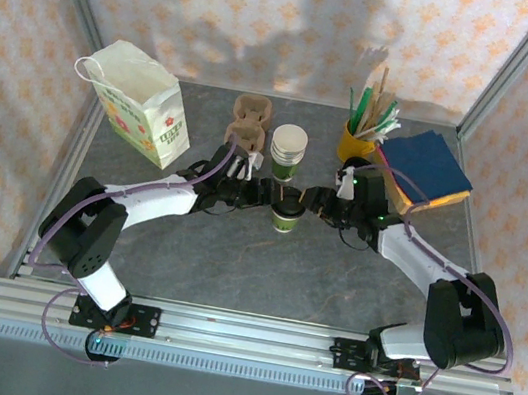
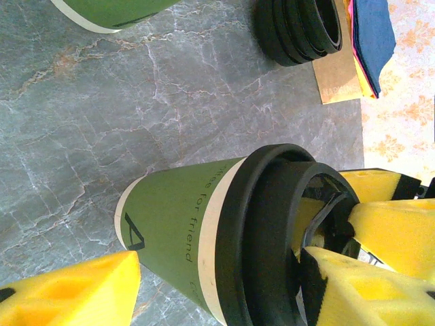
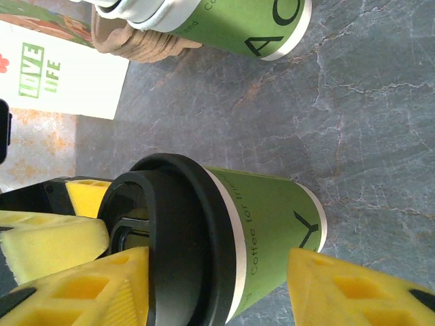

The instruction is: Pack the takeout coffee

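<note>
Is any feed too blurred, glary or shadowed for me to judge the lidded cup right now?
Top external: even light, sharp; soft shadows fall on the back wall, none over the lidded cup. Left wrist: cup print sharp, dull sheen on the black lid, near yellow foam pad slightly soft. Right wrist: cup lettering readable, near pad soft.

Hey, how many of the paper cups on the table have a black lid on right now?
1. The lidded cup stands mid-table, just in front of the lidless cup stack. One behind the paper bag would be hidden.
</note>
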